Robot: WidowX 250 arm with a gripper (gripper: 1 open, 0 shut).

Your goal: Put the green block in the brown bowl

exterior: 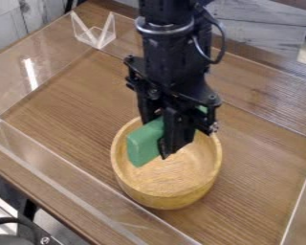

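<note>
The brown bowl (166, 177) sits on the wooden table near the front centre. Above its inside hangs the green block (148, 144), tilted on end, over the bowl's left half. My black gripper (164, 142) points straight down from above and is shut on the green block, with one finger (179, 137) showing dark against the block's right side. The block's lower end is near the bowl's floor; I cannot tell whether it touches.
A clear plastic stand (95, 29) is at the back left. Transparent acrylic walls (41, 144) run along the table's left and front edges. Wood-grain tabletop (79, 100) stretches left of the bowl and to the right (271, 144).
</note>
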